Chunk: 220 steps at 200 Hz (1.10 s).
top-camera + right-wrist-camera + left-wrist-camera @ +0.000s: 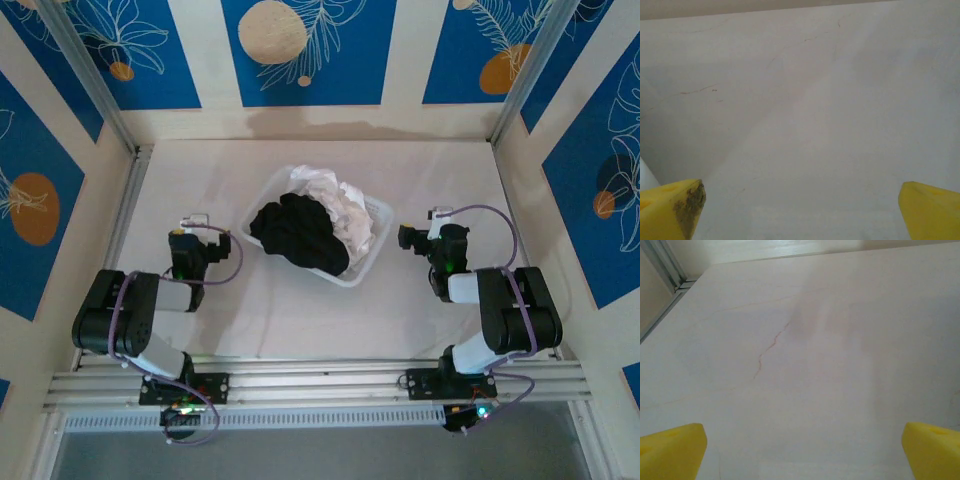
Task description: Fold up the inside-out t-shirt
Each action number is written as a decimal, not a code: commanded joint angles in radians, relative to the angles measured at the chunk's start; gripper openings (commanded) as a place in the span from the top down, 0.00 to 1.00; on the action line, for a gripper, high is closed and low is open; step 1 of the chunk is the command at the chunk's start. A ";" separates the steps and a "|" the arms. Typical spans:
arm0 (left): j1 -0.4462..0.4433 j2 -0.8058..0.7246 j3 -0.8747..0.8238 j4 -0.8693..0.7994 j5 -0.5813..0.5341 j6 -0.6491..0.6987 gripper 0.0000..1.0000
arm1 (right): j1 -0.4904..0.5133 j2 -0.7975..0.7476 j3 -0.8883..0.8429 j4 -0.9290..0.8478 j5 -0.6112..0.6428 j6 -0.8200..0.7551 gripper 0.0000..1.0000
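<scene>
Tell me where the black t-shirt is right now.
In the top view, the black t-shirt lies bunched in the left half of the white basket in the middle of the table, with the white garment heaped against its right side.

**A Count of Everything in Sight**

One table [300,320], one basket [365,270], two garments: one black t-shirt [298,235] and one white cloth [347,207]. Two robot arms, left arm [125,315] and right arm [510,312]. Two grippers, left gripper [803,437] and right gripper [801,195], with two yellow fingers [670,452] each.
</scene>
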 commanded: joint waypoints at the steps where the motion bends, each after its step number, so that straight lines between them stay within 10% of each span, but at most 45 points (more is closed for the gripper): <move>1: 0.012 0.014 0.020 0.031 0.014 0.006 0.00 | -0.006 0.013 0.022 0.045 -0.007 0.010 0.01; 220: 0.011 0.014 0.019 0.030 0.014 0.005 0.00 | -0.020 0.013 0.024 0.039 -0.039 0.015 0.01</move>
